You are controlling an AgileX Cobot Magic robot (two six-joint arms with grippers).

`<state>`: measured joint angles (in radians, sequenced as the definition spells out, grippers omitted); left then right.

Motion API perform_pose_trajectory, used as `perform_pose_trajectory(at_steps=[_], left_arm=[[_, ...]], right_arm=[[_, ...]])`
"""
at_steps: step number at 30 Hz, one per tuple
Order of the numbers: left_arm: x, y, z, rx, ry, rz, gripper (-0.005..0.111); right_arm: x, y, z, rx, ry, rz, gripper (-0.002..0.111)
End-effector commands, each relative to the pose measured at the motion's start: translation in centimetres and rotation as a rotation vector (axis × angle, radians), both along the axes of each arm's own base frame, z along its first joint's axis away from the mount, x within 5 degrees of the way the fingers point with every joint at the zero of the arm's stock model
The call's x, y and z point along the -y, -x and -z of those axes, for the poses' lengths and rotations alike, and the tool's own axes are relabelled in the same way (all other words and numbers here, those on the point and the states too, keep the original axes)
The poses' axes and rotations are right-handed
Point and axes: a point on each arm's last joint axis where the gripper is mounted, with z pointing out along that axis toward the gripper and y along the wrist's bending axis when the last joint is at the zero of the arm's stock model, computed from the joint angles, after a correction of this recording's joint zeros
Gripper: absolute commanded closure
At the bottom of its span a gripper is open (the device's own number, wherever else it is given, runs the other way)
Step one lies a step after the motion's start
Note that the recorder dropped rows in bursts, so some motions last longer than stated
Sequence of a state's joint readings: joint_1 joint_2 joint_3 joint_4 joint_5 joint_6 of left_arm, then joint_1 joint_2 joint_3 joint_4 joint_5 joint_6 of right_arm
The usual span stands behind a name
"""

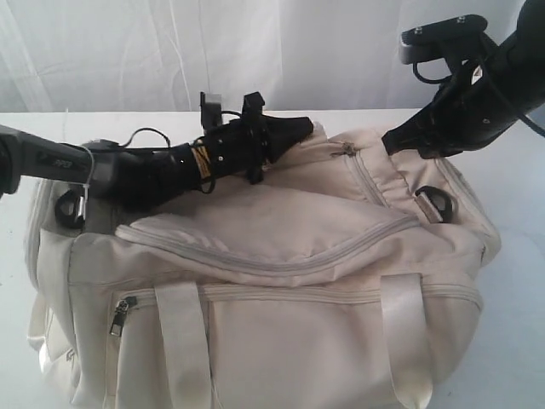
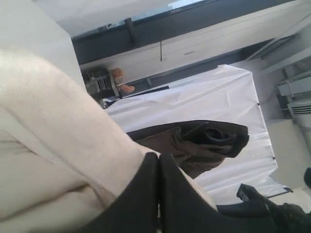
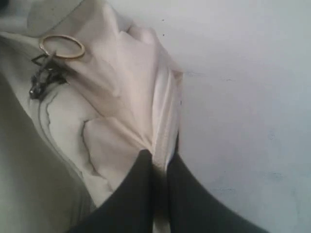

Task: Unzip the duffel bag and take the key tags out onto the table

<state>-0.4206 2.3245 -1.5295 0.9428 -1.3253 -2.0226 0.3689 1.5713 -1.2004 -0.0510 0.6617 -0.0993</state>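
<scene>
The duffel bag [image 1: 281, 281] fills the middle and front of the desk [image 1: 519, 341]. Bare strips remain only past its right end, along the back by the curtain [image 1: 128, 51] and at the far left. The left arm [image 1: 153, 175] lies across the bag's top from the left and bars that side, with the left jaws closed at the rear edge. The right arm [image 1: 473, 106] slants down onto the right end, the right jaws pinching a fabric fold near the D-ring [image 1: 436, 203]. The curved top zipper [image 1: 281, 260] looks closed, so there is no way inside.
</scene>
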Motion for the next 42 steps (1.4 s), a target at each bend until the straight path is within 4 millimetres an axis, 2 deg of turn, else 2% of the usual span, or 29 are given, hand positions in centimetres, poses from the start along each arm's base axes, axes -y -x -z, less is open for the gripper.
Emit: perform_pose_trajectory(at_steps=[1, 14, 16, 18, 20, 22, 24, 26, 29, 33, 37, 42], left_arm=[[-3.8, -2.0, -1.3, 0.051, -0.103, -0.129, 0.107], [-4.4, -0.6, -6.5, 0.283, -0.194, -0.067, 0.107], [-4.4, -0.2, -7.7, 0.392, -0.236, -0.059, 0.107], [-4.3, 0.4, -8.6, 0.574, -0.334, -0.012, 0.106], [-4.1, 0.9, -9.4, 0.744, -0.437, 0.059, 0.099], [-4.0, 1.4, -10.5, 0.855, -0.506, 0.115, 0.088], [-4.0, 1.7, -11.5, 0.916, -0.541, 0.141, 0.074], [-4.1, 1.8, -12.3, 0.963, -0.567, 0.157, 0.054], [-3.9, 2.0, -12.3, 1.024, -0.632, 0.216, 0.038], [-3.2, 1.9, -11.7, 1.107, -0.708, 0.195, 0.037], [-1.6, 2.3, -11.5, 1.236, -0.772, 0.182, 0.037], [0.4, 2.1, -10.2, 1.237, -0.873, 0.139, 0.037]], right_arm=[[0.9, 0.5, -0.5, -0.007, 0.058, -0.006, 0.108], [0.9, 0.5, -0.5, -0.007, 0.058, -0.006, 0.108], [0.9, 0.5, -0.5, -0.007, 0.058, -0.006, 0.108], [0.9, 0.5, -0.5, -0.011, 0.049, -0.003, 0.108], [0.8, 0.5, -0.5, -0.013, 0.042, -0.002, 0.108], [0.8, 0.5, -0.5, -0.013, 0.042, -0.002, 0.108], [0.8, 0.5, -0.5, -0.013, 0.042, -0.002, 0.108], [0.8, 0.5, -0.5, -0.01, 0.04, -0.002, 0.108], [0.7, 0.5, -0.5, -0.004, 0.031, -0.001, 0.108], [0.6, 0.4, -0.6, -0.003, 0.016, 0.003, 0.108], [0.6, 0.4, -0.6, 0.004, 0.009, 0.003, 0.108], [0.6, 0.4, -0.7, 0.009, 0.007, 0.003, 0.108]])
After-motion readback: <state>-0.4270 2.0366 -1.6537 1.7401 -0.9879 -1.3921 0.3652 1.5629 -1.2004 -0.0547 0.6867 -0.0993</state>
